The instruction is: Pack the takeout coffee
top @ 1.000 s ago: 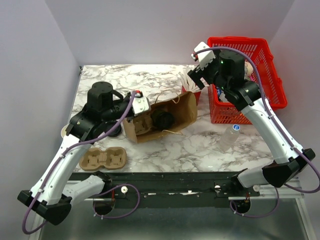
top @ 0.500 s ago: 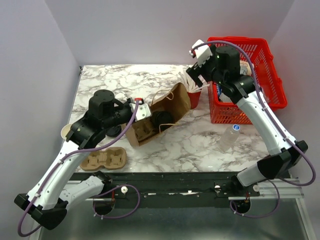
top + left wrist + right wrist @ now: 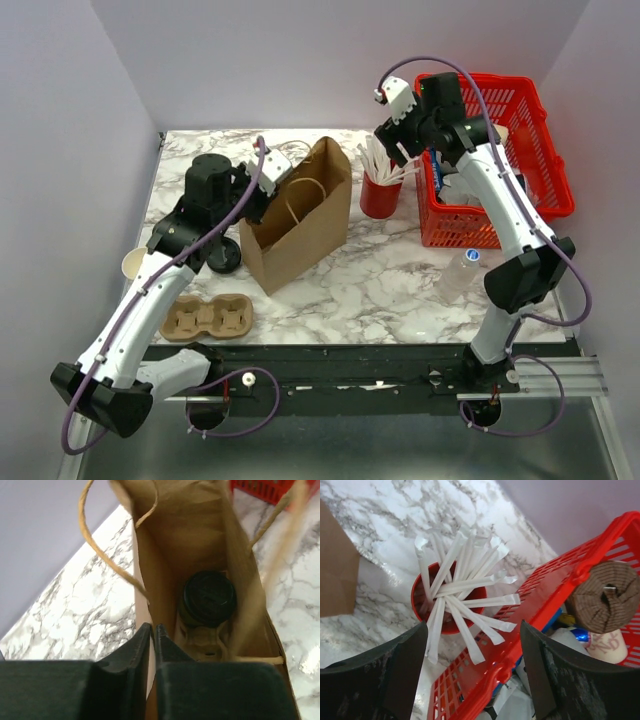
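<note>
Top external view: the paper bag (image 3: 300, 220) now stands upright at mid-frame; a second ago the left gripper held it tilted, mouth toward the camera.
Coffee cup (image 3: 209, 597): upright at the bottom of the bag, black lid up, centre of the left wrist view, apparently seated in a pale cup tray (image 3: 202, 642).
Left fingers (image 3: 125, 670): seemingly pinched on the bag's side wall at the lower edge, though this close view leaves the grip uncertain.
Right fingers (image 3: 385, 675): spread wide and empty, still hovering over the red cup (image 3: 417, 597) of white sticks (image 3: 470, 587).
Meaning: the coffee looks packed and righted; probably the right gripper still has to take one of the white sticks for the bag.
</note>
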Robot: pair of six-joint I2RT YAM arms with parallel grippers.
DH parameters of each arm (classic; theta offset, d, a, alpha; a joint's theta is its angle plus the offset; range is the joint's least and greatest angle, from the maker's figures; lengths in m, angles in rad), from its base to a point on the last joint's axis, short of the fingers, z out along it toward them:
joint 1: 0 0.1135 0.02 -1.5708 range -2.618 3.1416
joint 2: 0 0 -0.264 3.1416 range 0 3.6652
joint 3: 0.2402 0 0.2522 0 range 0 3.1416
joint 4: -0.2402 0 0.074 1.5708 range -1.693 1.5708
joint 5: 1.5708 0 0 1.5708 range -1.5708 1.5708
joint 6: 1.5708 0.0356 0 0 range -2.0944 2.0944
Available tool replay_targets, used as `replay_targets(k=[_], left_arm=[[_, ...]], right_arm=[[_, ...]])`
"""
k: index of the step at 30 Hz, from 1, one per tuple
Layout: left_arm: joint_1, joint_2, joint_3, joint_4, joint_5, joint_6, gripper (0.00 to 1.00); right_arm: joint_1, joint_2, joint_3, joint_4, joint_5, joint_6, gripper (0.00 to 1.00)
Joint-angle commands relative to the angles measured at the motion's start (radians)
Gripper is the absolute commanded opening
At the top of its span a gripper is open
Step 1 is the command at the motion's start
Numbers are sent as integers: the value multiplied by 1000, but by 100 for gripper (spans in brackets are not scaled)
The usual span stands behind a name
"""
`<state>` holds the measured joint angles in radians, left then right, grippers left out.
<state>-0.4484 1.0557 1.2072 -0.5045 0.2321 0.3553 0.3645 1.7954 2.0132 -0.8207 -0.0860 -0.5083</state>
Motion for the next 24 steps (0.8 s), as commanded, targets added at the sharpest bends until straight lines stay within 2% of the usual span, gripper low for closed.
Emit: replay_targets(k=[1,6,11,15,19,24], left_arm=[[59,49,83,-25,-57,-121,38],[74,58,117,-35,-5,-148,57],[80,56,138,-35,12,-193,64],[91,56,179,-35,-4,-202,76],[109,64,235,-22,-30,-222,83],[117,81,299,-22,-11,-236,84]], right_arm=[[-21,39,50,-149,-103,-22,79],[-30,44,22,-147,-118,-32,77],[-35,50,64,-147,-129,-48,76],[-35,10,20,-190,-240,-148,76],[-35,-36,-51,-202,-276,-199,76],[-35,-22,-70,-268,-298,-277,71]])
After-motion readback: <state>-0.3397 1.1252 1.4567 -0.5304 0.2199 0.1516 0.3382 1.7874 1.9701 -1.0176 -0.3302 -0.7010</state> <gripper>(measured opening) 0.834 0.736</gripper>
